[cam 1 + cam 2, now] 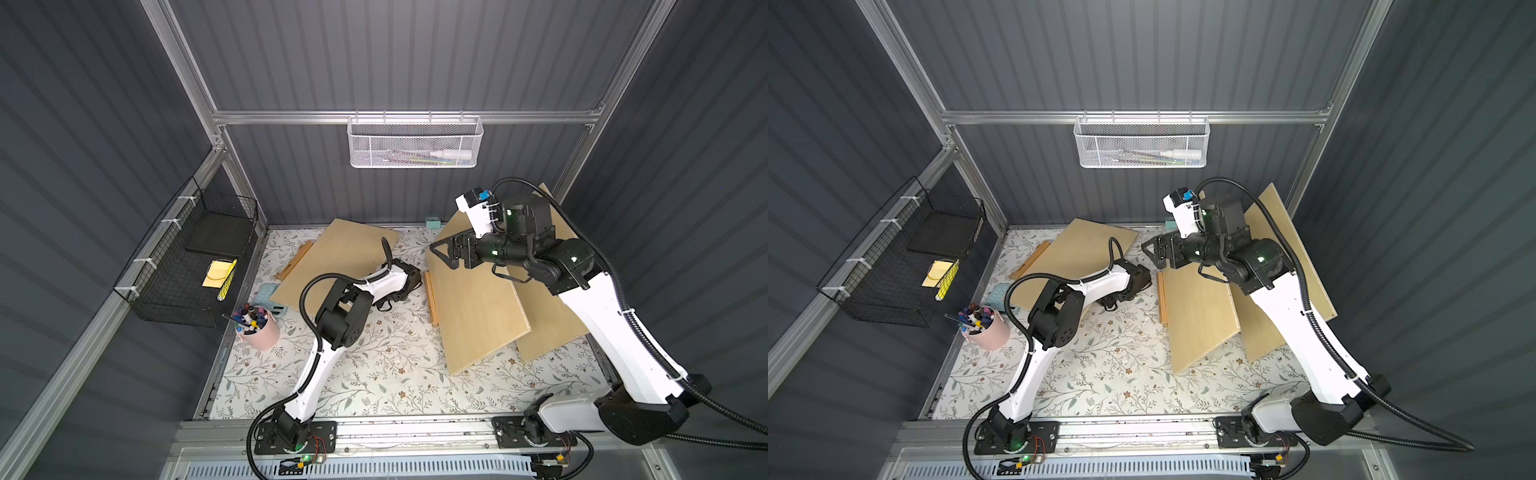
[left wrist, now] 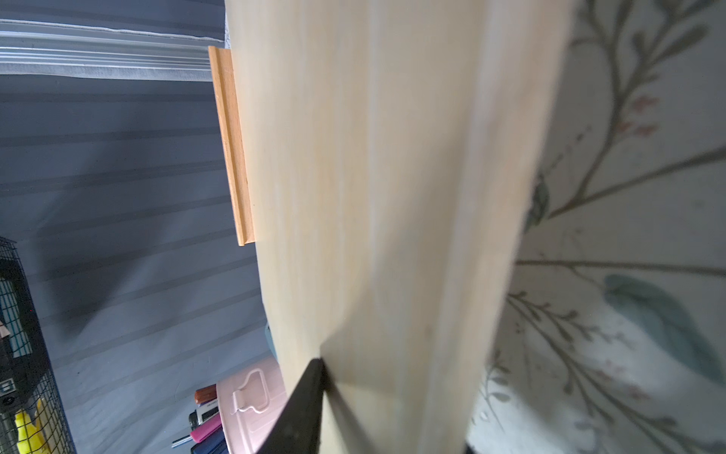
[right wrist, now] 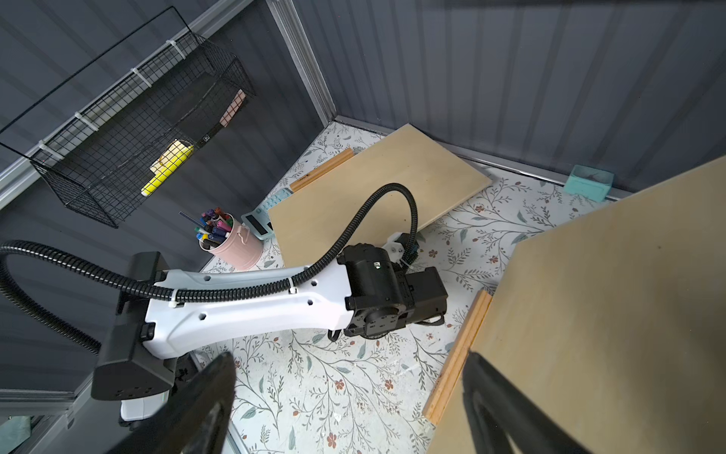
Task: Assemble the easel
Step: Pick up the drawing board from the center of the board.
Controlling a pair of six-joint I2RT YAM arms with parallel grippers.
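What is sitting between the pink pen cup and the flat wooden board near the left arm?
A teal calculator, partly under a corner of the flat wooden board, beside the pink pen cup; clearest in the right wrist view.

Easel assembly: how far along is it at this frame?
Done: no boards look joined yet. In hand: the left gripper straddles an edge of the left board, grip unclear; the right gripper hangs open over the middle board, which overlaps the rear board. Left: stand and join the panels.
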